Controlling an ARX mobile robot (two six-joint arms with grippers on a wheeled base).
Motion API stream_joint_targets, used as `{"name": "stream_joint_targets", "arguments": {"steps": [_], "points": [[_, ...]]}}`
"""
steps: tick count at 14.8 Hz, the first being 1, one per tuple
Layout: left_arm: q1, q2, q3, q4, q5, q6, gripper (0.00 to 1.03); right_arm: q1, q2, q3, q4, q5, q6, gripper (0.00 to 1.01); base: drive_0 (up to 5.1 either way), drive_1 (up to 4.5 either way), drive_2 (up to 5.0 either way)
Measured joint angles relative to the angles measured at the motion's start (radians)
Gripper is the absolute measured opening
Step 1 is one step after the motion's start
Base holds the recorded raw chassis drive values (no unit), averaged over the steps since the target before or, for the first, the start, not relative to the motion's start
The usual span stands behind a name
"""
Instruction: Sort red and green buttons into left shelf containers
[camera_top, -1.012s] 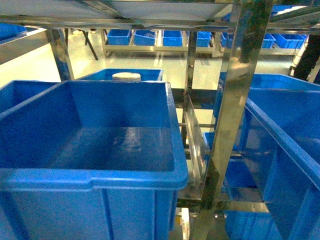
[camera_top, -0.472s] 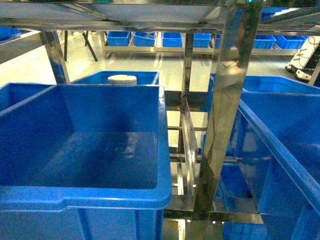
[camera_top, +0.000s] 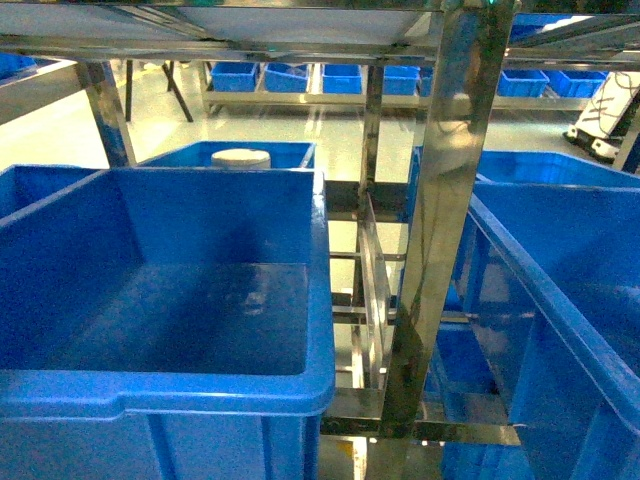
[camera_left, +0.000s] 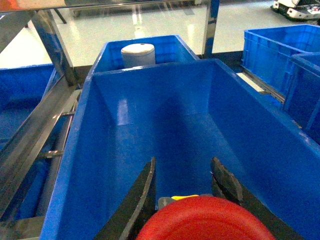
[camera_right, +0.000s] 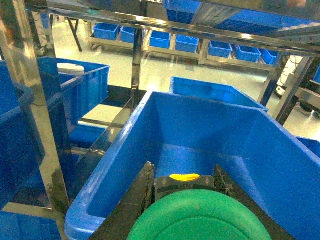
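Steel racking holds blue bins (camera_left: 100, 150). Left gripper (camera_left: 187, 192) pinches the red button (camera_left: 205, 220); right gripper (camera_right: 182, 187) the green button (camera_right: 200, 220) (hard, light, held by bodies).

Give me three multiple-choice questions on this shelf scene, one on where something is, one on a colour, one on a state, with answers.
1. Where does the white cylinder stand?
A. In the bin behind the near left bin
B. On the floor
C. In the right hand

2. What colour is the button cap in the right hand?
A. Red
B. Green
C. Yellow

3. What is the state of the left hand?
A. Open and empty
B. Out of view
C. Shut on the red button

Answers: 1 A, it sits past the far wall of the near left bin. 2 B, the green button fills the right wrist view. 3 C, the red button sits between its fingers.
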Motion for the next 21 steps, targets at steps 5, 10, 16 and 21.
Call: {"name": "stream_joint_targets", "arguments": {"steps": [5, 10, 16, 21], "points": [[0.001, 0.0, 0.0, 0.0, -0.002, 0.0, 0.29, -0.086, 0.308, 0.105, 0.176, -0.07, -0.05, 0.28, 0.0, 0.0, 0.0], [0.0, 0.0, 0.0, 0.0, 0.0, 0.0, 0.29, -0.232, 0.744, 0.265, 0.277, -0.115, -0.068, 0.28, 0.0, 0.0, 0.0], [0.0, 0.0, 0.0, 0.0, 0.0, 0.0, 0.29, -0.242, 1.258, 0.677, 0.089, -0.058, -0.114, 0.28, 0.0, 0.0, 0.0], [0.0, 0.0, 0.0, 0.0, 0.0, 0.0, 0.29, -0.217, 1.4, 0.917, -0.094, -0.034, -0.148, 0.38, 0.0, 0.0, 0.0]]}}
